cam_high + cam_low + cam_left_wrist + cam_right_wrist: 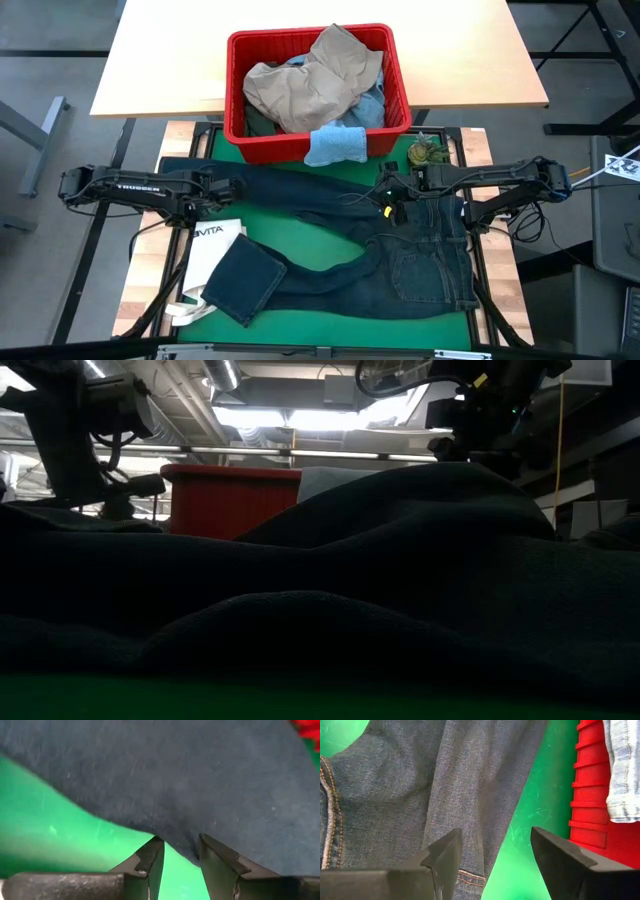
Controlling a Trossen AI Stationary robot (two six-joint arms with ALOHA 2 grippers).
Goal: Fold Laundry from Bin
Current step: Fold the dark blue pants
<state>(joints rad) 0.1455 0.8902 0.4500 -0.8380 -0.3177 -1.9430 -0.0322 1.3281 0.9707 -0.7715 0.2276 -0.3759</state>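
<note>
Dark navy jeans lie spread on the green mat, one leg running left along the far side, the other folded over at the near left. The red bin stands behind them with tan trousers and other laundry inside. A small light blue cloth hangs over the bin's front rim. My left gripper is open at the edge of the far leg. My right gripper is wide open above the jeans, beside the bin. My left gripper's fingertips stand on either side of the near edge of the jeans leg, slanting down from above. The green mat shows in the gap between them. I cannot tell whether they touch the cloth.
A white tote bag lies at the near left, partly under the folded leg. A small green object sits on the mat right of the bin. A light wooden tabletop stretches behind the bin. In the low view the jeans fill the foreground.
</note>
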